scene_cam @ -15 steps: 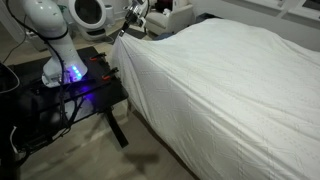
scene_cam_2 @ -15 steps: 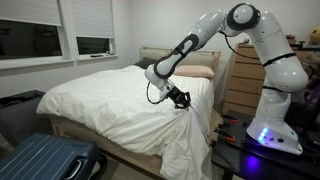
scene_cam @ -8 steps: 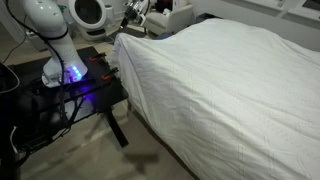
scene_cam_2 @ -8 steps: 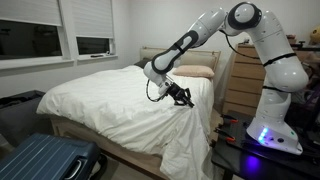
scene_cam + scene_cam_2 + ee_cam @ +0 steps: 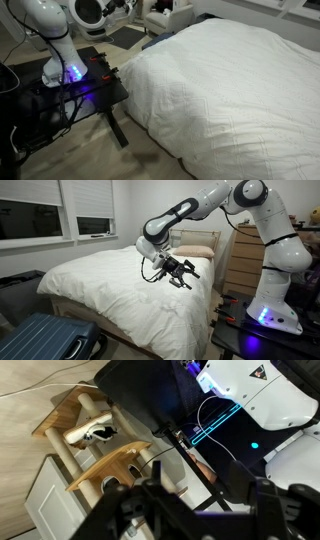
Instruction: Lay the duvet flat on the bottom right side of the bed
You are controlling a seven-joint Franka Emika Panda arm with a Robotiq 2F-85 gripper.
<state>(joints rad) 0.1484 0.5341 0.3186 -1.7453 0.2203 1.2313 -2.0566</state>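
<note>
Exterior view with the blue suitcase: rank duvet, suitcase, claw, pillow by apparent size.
1. duvet, by far the largest
2. suitcase, though it sits nearest the camera
3. claw
4. pillow, partly hidden

Looks dim and soft indoors, no hard shadows anywhere. Goes a bit washed-out on the white duvet (image 5: 230, 90), wrinkles barely readable. Glows blue-purple at the robot base (image 5: 72, 73), spilling onto the black desk (image 5: 100, 90). Shows dark panes in the window (image 5: 95, 225). Smears the hand (image 5: 195, 510) into soft blur in the wrist view, with cyan glare streaks up top.
</note>
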